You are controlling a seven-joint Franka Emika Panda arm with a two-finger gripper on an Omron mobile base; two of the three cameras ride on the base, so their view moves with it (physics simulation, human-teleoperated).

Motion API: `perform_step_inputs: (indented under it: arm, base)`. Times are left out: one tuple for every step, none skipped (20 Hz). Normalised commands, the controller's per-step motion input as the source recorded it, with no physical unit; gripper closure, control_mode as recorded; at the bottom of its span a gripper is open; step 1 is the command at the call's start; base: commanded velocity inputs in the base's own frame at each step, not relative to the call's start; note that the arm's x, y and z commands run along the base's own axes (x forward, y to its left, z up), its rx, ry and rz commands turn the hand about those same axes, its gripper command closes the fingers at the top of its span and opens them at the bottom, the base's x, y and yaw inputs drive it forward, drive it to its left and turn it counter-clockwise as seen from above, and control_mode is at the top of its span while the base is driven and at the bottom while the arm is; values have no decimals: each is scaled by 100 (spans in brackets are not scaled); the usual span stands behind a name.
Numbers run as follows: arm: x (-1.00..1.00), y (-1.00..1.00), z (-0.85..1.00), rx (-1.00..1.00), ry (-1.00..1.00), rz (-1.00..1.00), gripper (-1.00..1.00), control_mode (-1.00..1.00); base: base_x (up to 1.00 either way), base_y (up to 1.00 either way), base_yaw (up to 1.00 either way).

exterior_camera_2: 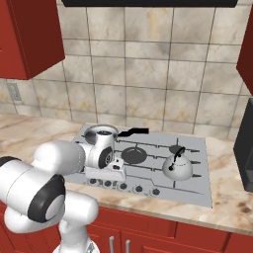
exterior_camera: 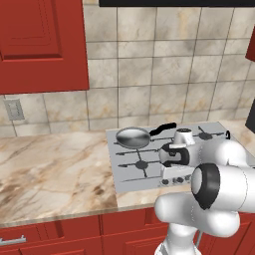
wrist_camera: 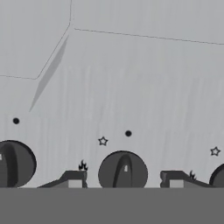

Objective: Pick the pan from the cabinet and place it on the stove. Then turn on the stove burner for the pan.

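pan [exterior_camera: 132, 137] already sits on the stove [exterior_camera: 130, 169] at its back-left burner, so only the burner remains to be lit: the hand [wrist_camera: 122, 183] is down at the stove's front edge, fingers [wrist_camera: 74, 179] spread either side of a knob [wrist_camera: 122, 171], not yet gripping.

One pan [exterior_camera: 132, 137] sits on the stove [exterior_camera: 130, 172], and one kettle [exterior_camera_2: 177, 167] stands there too. In the right base view five knobs [exterior_camera_2: 123, 186] show along the stove's front edge; others may be hidden by the arm. The hand view shows three knobs [wrist_camera: 122, 170], one whole and two cut off at the sides, and two fingertips [wrist_camera: 73, 179]. There is one wall outlet [exterior_camera: 14, 109]. Two red wall cabinets [exterior_camera: 42, 45] flank the tiles, and a few handles show below the counter [exterior_camera: 55, 169].
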Motion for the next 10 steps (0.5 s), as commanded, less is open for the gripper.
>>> perform_step_inputs:
  arm:
    - [0, 10, -22, 1, 0, 0, 100, -100]
    - [0, 10, -25, 0, 0, 0, 100, -100]
    - [-2, 6, -23, 0, 0, 0, 100, -100]
    - [-18, 1, -20, 0, 0, 0, 100, -100]
    - [-31, 0, -20, 1, 0, 0, 100, -100]
    - [-49, 0, -20, 5, 0, 0, 100, -100]
    - [-41, 0, -20, 1, 0, 0, 100, -100]
    - [-51, 0, -21, 0, 0, -1, 100, -100]
    - [-43, 0, -22, 0, 0, -4, 100, -100]
    - [-42, 0, -22, 0, 0, -5, 100, -100]
  base:
    - [0, 0, 0]
    - [0, 0, 0]
    - [0, 0, 0]
    - [0, 0, 0]
    - [0, 0, 0]
    - [0, 0, 0]
    - [0, 0, 0]
    - [0, 0, 0]
    - [0, 0, 0]
    - [0, 0, 0]
